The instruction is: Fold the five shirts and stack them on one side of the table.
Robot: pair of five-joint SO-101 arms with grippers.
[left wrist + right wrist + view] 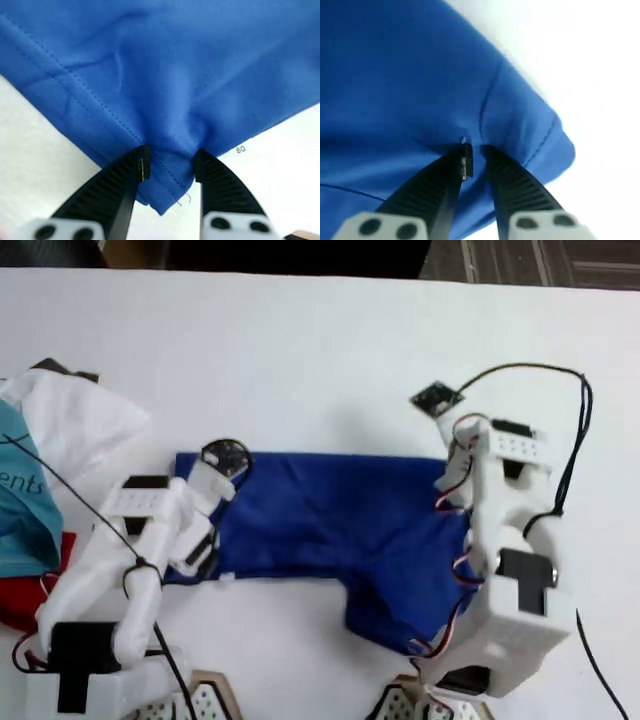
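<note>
My left gripper [170,167] pinches a hemmed corner of the blue shirt [175,75]. My right gripper [476,157] seems clamped on a fold between its fingers.

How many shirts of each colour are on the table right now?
blue shirt: 1
white shirt: 1
teal shirt: 1
red shirt: 1
Total: 4 that can be told apart. A dark scrap at the pile's far edge is too small to identify.
</note>
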